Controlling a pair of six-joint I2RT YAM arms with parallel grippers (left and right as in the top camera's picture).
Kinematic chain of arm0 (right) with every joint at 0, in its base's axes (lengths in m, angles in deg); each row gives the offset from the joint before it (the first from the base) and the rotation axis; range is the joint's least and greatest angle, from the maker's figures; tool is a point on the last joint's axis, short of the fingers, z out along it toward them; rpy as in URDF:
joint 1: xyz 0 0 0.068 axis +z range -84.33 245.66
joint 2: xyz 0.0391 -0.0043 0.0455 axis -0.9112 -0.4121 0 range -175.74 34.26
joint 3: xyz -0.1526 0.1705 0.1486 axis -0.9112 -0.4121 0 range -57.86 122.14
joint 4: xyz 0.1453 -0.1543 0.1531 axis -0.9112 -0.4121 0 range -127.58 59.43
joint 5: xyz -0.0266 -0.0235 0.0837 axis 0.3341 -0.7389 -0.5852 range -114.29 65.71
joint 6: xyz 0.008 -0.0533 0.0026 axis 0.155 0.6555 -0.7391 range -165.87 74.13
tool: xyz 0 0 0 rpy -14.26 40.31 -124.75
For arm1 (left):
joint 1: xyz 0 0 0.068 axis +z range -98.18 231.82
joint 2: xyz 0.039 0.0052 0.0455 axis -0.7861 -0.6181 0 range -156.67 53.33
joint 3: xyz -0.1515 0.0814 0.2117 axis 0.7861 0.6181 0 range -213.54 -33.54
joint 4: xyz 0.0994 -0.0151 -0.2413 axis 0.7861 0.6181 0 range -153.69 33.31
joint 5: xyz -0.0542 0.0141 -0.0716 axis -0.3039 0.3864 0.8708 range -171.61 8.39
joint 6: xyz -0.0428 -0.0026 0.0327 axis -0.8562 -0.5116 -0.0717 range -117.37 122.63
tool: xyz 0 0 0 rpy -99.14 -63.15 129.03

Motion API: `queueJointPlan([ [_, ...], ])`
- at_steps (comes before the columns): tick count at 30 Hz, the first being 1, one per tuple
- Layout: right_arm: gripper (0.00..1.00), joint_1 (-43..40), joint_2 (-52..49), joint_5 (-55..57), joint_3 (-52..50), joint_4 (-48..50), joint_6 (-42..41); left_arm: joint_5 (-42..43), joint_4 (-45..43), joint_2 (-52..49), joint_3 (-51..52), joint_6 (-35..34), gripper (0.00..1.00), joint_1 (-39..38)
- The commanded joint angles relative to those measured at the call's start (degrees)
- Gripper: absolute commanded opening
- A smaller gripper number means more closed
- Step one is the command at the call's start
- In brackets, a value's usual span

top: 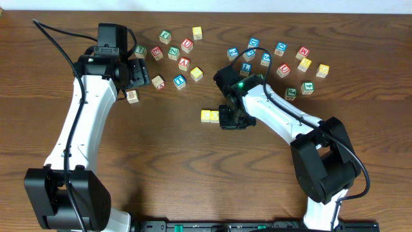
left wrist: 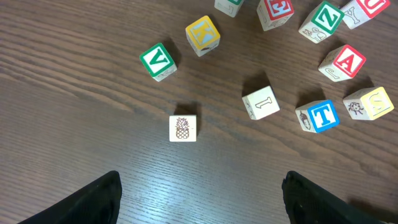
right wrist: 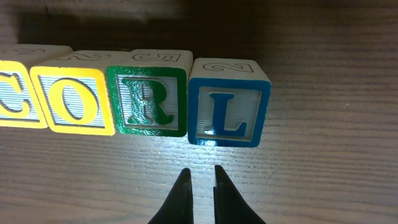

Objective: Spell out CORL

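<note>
In the right wrist view, four letter blocks stand side by side in a row on the wooden table: yellow C [right wrist: 15, 93], yellow O [right wrist: 73, 102], green R [right wrist: 148, 101] and blue L [right wrist: 227, 112]. The L stands very slightly apart from the R. My right gripper [right wrist: 202, 174] is shut and empty, just in front of the R and L. In the overhead view it [top: 230, 119] hides the R and L, and only the C [top: 205, 116] and O [top: 214, 116] show. My left gripper [left wrist: 202, 180] is open and empty above bare table at the back left [top: 138, 74].
Loose blocks lie ahead of the left gripper: a pineapple block [left wrist: 183, 128], a green V [left wrist: 157, 61], an I block [left wrist: 261, 102], a blue T [left wrist: 318, 116] and a red A [left wrist: 342, 62]. More blocks are scattered at the back right [top: 283, 61].
</note>
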Motion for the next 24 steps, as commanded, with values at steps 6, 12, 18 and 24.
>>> queueJointPlan([
  [6, 0.08, -0.7, -1.4, 1.2, -0.4, 0.8, -0.7, -0.5, -0.2, -0.2, -0.5, -0.5, 0.82, 0.1],
  [12, 0.08, -1.0, -1.4, 1.4, -0.4, 1.0, -0.4, -0.5, -0.2, -0.2, -0.5, -0.5, 0.82, 0.1],
  [18, 0.08, -1.0, -1.4, 1.8, -0.4, 1.5, -0.4, -0.5, -0.2, -0.2, -0.5, -0.5, 0.82, 0.1],
  [24, 0.08, -1.0, -1.4, 1.8, -0.4, 1.6, -0.2, -0.5, -0.2, -0.2, -0.5, -0.5, 0.82, 0.1],
])
